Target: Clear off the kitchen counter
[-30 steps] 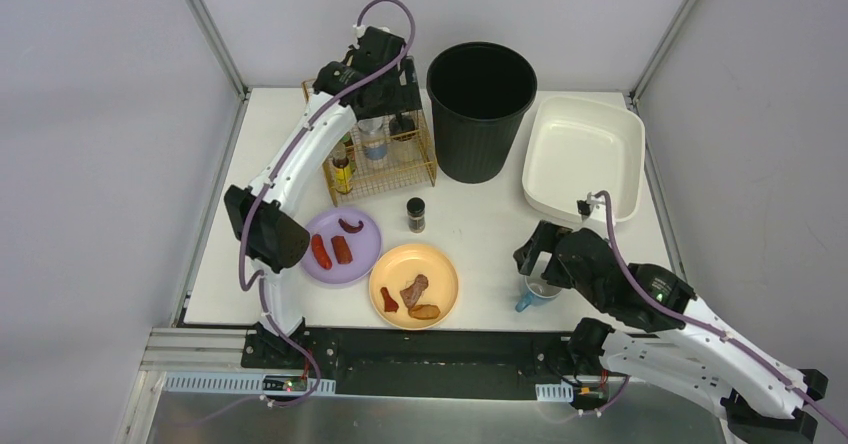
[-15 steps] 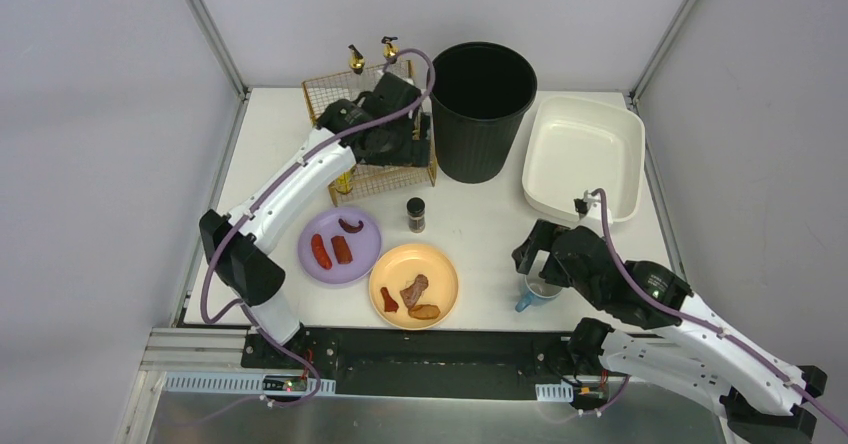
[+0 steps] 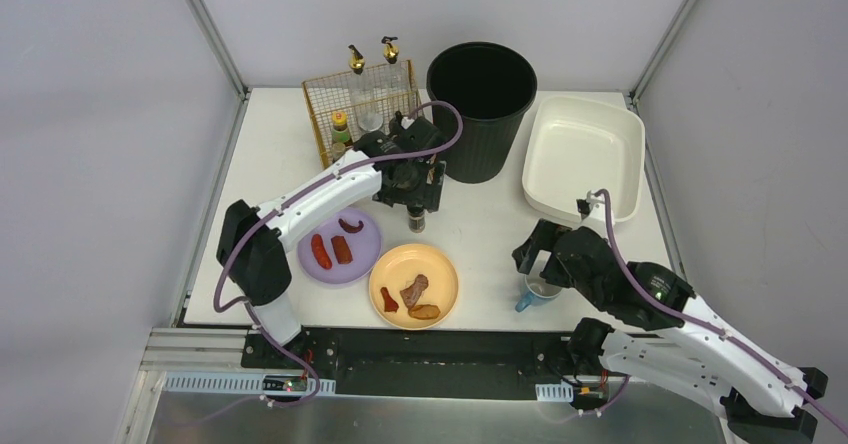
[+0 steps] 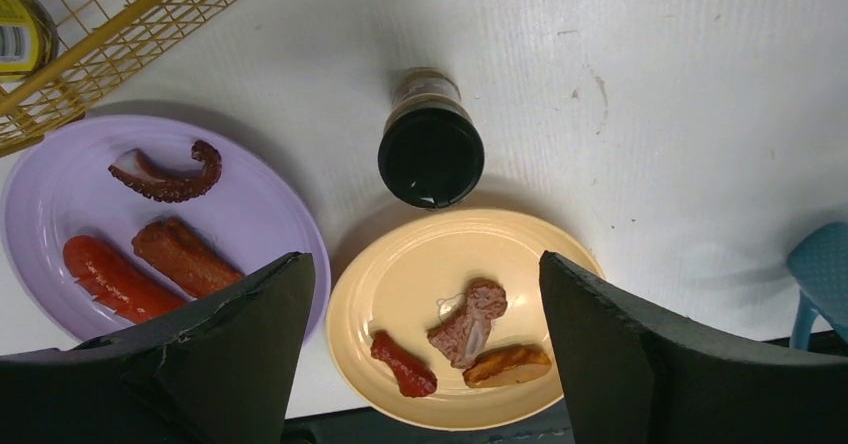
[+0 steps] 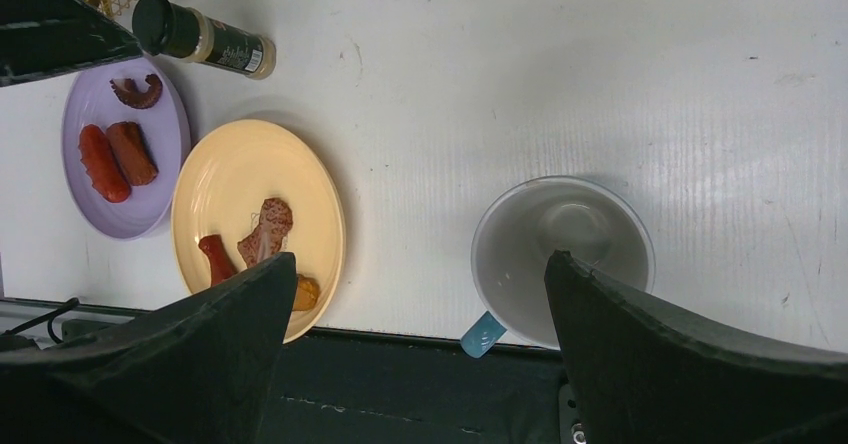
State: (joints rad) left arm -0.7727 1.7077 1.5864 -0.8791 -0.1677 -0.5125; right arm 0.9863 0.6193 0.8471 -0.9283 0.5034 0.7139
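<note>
Where the matte white kitchen counter [image 3: 480, 234] lies flat under everything, its black rail along the near edge, a round, tapered black bin [image 3: 480, 114] stands at the far side. Left of the bin is a gold wire basket [image 3: 320, 104] holding bottles. To the bin's right lies a smooth white tub [image 3: 580, 154] with rounded walls. Just nearer than the bin stands a small cylindrical spice jar [image 4: 430, 154] with a glossy black cap. The left gripper [image 4: 425, 264] hangs above the jar, jaws apart and empty. Nearer again from the bin sit two smooth round plates with food pieces on them, one purple [image 3: 365, 234], one yellow [image 3: 440, 264]. Near-right of the bin, the right gripper [image 5: 420, 264] is spread wide, holding nothing, over a round pale cup [image 5: 560, 249] with a blue handle.
</note>
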